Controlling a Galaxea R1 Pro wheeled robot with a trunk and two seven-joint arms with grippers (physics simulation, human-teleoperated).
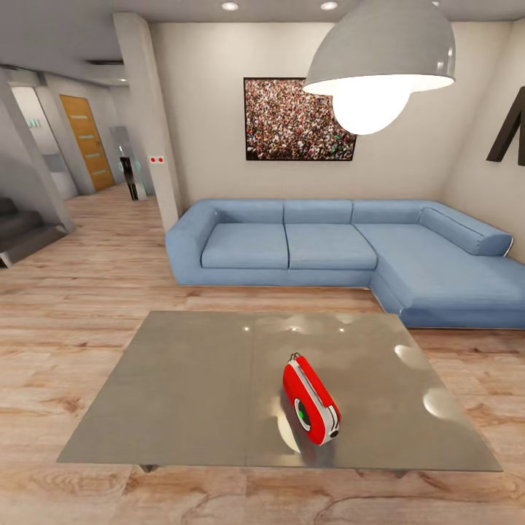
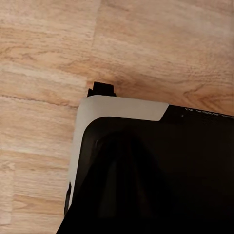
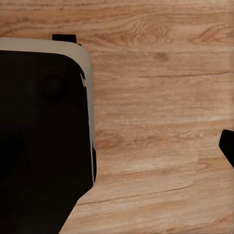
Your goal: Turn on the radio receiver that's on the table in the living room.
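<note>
Radio receiver [image 1: 311,399]: one, red with white trim, is standing upright on the desk, right of the seam and toward the near edge, its round dial facing near-left and its thin handle on top.
Desk [image 1: 182,394]: one low grey slab of two panels is mirroring the ceiling lights and the radio's underside.
Living room: one blue L-shaped sofa [image 1: 343,248] is sitting beyond the desk, apart from it; one crowd picture [image 1: 292,119] is hanging on the beige wall above it; one white dome pendant lamp [image 1: 380,55] is glowing over the desk.
Hallway: one orange door [image 1: 87,142] is showing far left, with grey stairs [image 1: 18,233] nearer.
Floor [image 2: 48,48]: light wood planks are running under everything, seen in both wrist views.
Robot base [image 2: 161,170]: a dark body with a pale edge is showing in each wrist view above the planks.
Left claw: I cannot tell whether it is wide or narrow.
Right claw: likewise, I cannot tell.
</note>
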